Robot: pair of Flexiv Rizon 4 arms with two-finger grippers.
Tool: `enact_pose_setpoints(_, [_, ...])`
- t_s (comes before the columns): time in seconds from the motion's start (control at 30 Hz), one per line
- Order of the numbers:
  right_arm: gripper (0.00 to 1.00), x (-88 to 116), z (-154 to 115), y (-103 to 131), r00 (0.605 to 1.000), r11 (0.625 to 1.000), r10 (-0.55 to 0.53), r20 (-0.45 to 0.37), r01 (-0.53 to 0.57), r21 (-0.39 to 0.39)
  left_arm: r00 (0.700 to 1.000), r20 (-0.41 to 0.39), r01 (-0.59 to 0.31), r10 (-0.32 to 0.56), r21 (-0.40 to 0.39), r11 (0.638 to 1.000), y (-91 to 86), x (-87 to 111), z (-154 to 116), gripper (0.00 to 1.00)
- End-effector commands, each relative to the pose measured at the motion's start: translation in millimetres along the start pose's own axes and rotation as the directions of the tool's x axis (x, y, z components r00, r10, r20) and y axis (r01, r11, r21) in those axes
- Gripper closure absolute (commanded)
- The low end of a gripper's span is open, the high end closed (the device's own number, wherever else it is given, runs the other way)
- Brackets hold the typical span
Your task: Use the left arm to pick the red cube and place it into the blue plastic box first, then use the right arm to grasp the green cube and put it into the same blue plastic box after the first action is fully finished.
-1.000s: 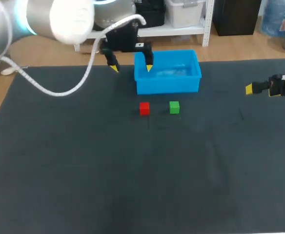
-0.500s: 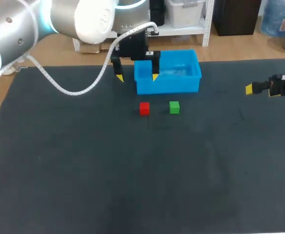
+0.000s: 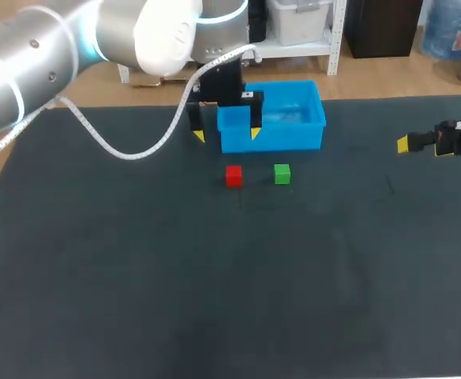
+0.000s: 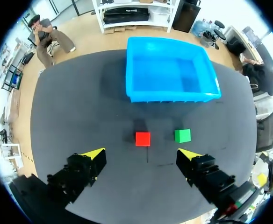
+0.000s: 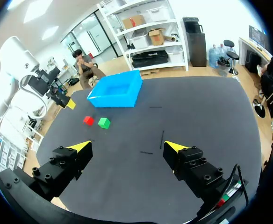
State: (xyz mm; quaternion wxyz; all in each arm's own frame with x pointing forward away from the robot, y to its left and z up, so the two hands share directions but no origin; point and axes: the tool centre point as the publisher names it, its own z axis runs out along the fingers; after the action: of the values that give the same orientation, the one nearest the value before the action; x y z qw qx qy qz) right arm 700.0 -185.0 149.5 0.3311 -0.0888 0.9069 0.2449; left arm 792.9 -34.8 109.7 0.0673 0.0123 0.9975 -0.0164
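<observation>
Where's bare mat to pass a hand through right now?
Free: the mat nearer than the red cube and green cube, and between green cube and right tool. Crowded: cubes close before the blue box, left tool above.

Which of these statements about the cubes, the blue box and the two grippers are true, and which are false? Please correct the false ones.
1. The red cube and the green cube both lie on the table, outside the blue box. True.
2. The left gripper holds the red cube. False: the left gripper is open and empty, and the red cube lies on the table ahead of it.
3. Nothing lies inside the blue box. True.
4. The right gripper is directly above the green cube. False: the right gripper is open and well away from both cubes, towards the right side of the table.
</observation>
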Motion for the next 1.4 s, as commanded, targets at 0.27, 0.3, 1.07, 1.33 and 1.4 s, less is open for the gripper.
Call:
enact_pose_setpoints(0.27, [0.0, -0.3, 0.0, -0.2, 1.0, 1.0, 0.0, -0.001, 0.0, 0.0, 0.999, -0.042, 0.011, -0.012, -0.027, 1.0, -4.9, 4.5, 18.2, 0.0])
enact_pose_setpoints(0.3, [0.0, -0.3, 0.0, -0.2, 1.0, 1.0, 0.0, -0.001, 0.0, 0.0, 0.999, -0.045, 0.011, -0.013, -0.029, 1.0, -5.0, 5.4, 19.9, 0.0])
enact_pose_setpoints(1.07, [0.0, -0.3, 0.0, -0.2, 1.0, 1.0, 0.0, -0.001, 0.0, 0.0, 0.995, -0.087, 0.048, -0.05, -0.021, 0.999, -0.8, 7.5, 49.2, 0.0])
enact_pose_setpoints(1.33, [0.0, -0.3, 0.0, -0.2, 1.0, 1.0, 0.0, -0.001, 0.0, 0.0, 0.994, -0.104, 0.037, -0.039, -0.024, 0.999, -2.8, 6.7, 64.5, 0.0])
enact_pose_setpoints(1.4, [0.0, -0.3, 0.0, -0.2, 1.0, 1.0, 0.0, -0.001, 0.0, 0.0, 0.993, -0.109, 0.032, -0.034, -0.026, 0.999, -4.0, 6.8, 66.7, 0.0])
